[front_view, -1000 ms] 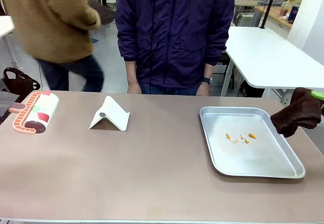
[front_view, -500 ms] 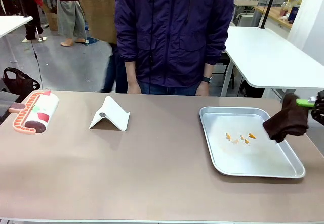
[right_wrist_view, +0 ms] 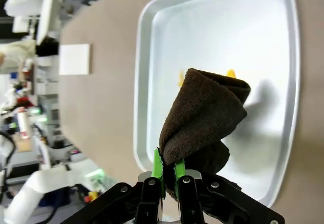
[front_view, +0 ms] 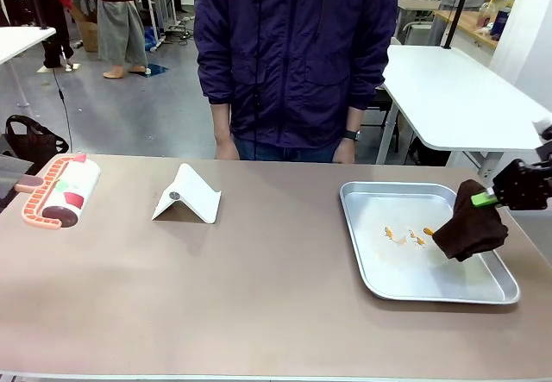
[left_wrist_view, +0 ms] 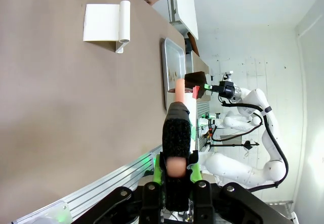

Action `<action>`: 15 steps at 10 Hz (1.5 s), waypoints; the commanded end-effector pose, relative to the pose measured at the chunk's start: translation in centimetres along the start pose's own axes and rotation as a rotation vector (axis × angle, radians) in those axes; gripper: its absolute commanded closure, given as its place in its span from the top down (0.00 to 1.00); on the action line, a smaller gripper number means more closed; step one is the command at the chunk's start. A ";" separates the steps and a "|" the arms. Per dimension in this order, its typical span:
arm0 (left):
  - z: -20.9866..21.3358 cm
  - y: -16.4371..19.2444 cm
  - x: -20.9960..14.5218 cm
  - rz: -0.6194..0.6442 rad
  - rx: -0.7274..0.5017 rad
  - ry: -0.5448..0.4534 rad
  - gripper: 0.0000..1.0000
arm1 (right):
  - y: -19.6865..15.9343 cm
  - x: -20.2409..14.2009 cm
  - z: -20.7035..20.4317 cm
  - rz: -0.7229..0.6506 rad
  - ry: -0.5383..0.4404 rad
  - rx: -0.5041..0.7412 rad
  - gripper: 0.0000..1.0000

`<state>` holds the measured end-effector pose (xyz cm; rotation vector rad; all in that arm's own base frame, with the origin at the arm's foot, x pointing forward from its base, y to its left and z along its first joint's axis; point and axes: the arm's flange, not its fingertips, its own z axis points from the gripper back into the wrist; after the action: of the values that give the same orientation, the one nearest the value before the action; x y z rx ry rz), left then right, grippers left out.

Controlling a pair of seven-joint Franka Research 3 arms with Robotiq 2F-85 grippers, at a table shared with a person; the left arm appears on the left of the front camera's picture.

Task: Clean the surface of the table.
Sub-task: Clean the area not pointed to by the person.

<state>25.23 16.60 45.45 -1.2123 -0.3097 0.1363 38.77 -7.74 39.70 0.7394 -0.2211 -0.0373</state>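
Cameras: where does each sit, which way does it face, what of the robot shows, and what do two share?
Front view: fixed on the robot's side, facing across the table to the person; right gripper at right.
Left wrist view: on the left arm, looking along the table past the left gripper, shut on a roller handle.
Right wrist view: on the right arm, looking down past its gripped brown cloth into the tray.
Shared: all show the tray.
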 end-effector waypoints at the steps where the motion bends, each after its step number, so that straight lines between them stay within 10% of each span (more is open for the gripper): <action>1: 0.0 -0.2 0.1 -0.005 -0.009 -0.006 0.22 | -1.1 1.7 -1.7 0.061 -0.043 -0.093 0.10; 15: 0.0 -0.2 0.1 -0.005 -0.009 -0.006 0.22 | -4.8 3.9 -11.2 0.091 -0.040 -0.114 0.00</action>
<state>25.23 16.60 45.45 -1.2122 -0.3099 0.1363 44.53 -5.42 30.43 0.5841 -0.2696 -0.0220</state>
